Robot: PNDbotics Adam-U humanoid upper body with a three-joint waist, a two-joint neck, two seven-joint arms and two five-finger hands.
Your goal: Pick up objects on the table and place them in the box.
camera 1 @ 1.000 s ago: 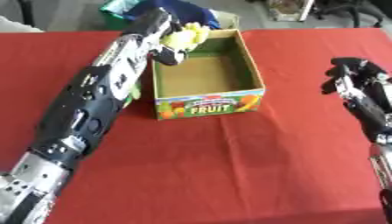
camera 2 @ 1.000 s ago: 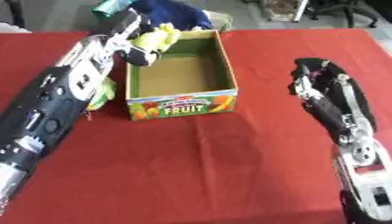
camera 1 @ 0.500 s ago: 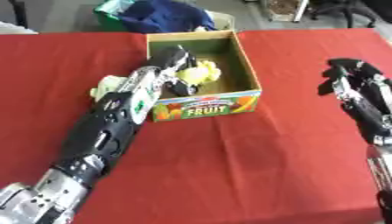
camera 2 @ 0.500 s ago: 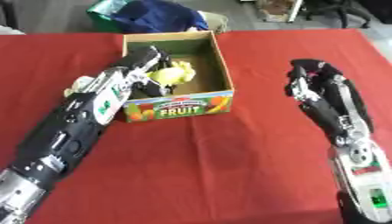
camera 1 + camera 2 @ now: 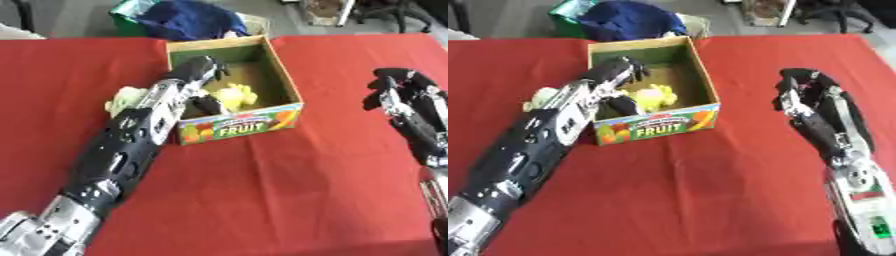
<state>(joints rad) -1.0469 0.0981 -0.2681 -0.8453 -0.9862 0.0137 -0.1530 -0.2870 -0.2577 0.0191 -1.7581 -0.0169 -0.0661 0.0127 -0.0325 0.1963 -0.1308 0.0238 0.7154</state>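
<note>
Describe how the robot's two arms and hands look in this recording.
Both arms are bulky and mostly black with silver panels and joints. The left hand is black with silver detailing; the right hand is black too, and its forearm carries a small green marking near the bottom of the right eye view.

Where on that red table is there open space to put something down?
The widest bare stretch of the red table lies in front of the fruit box, between the two arms. Another lies between the box and the right hand. It is crowded at the box's left wall: the left hand reaches in beside a yellow toy.
</note>
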